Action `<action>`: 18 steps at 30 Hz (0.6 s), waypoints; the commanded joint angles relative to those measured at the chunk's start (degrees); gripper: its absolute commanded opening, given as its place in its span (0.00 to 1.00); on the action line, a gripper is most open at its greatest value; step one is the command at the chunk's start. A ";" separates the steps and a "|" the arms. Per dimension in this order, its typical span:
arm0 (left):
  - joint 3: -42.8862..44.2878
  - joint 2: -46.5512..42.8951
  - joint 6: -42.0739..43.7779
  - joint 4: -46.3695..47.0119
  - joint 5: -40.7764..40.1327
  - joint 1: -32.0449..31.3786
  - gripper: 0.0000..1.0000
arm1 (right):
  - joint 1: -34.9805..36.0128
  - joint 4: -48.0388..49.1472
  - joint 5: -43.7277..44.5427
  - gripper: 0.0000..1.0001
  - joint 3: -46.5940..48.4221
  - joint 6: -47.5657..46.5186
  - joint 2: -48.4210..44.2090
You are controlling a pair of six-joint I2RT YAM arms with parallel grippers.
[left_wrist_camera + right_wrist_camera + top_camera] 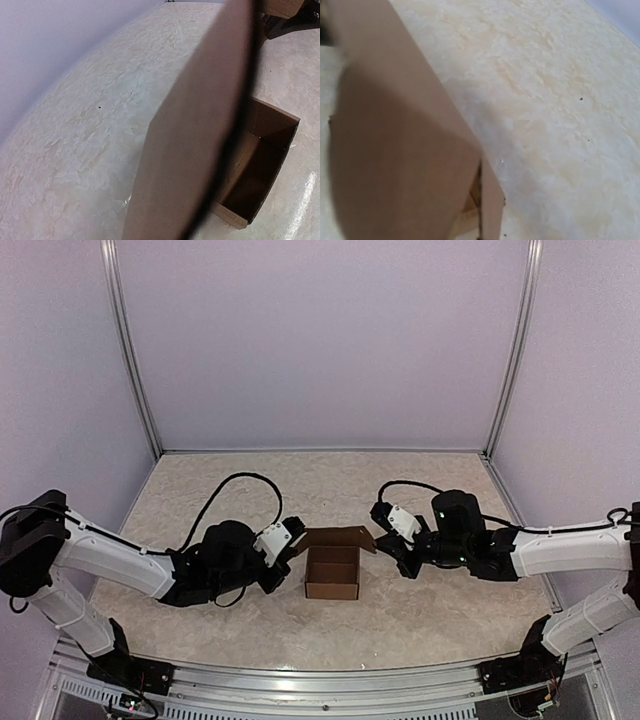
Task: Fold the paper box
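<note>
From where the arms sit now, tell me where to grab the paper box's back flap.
Take the back flap of the paper box by its two ends, coming in sideways. It is a thin raised sheet jutting past the walls there, and the left claw and right claw flank those ends.

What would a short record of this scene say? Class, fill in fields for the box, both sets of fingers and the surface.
object: paper box, brown cardboard, partly folded, top open
position: middle of the table, between the two arms
back flap: raised, one end jutting out to each side
left fingers: shut, apparently pinching the back flap's left end
right fingers: shut, apparently pinching the back flap's right end
surface: pale, mottled
</note>
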 commanded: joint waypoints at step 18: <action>15.09 -0.97 -14.22 -20.70 2.64 -2.23 0.00 | 8.85 -1.06 13.46 0.00 7.77 17.49 5.19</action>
